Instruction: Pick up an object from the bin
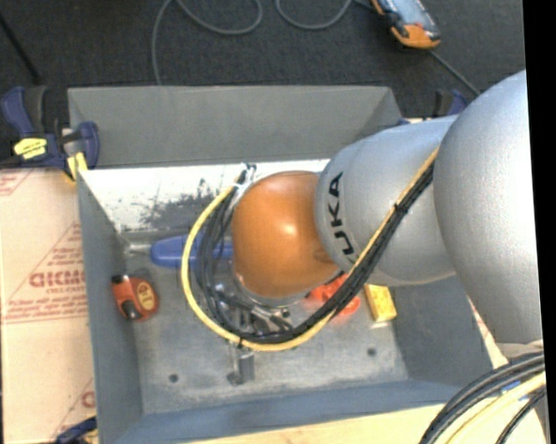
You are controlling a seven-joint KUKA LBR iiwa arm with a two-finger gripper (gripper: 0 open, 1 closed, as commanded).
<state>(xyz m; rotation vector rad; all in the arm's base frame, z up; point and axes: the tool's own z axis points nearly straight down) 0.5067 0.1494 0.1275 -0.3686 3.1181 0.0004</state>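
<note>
Bin stuff: my gripper sits low over bare floor near the front wall, can't tell if it's open or closed. Closest is a red-orange thing under my arm, yellow block beside it; blue piece and orange tape measure are further left.

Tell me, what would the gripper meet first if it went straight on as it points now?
Probably the bare grey bin floor: the gripper points down at it, and nothing seems to lie under it. The orange tape measure lies off to the side. Depth is hard to judge.
</note>
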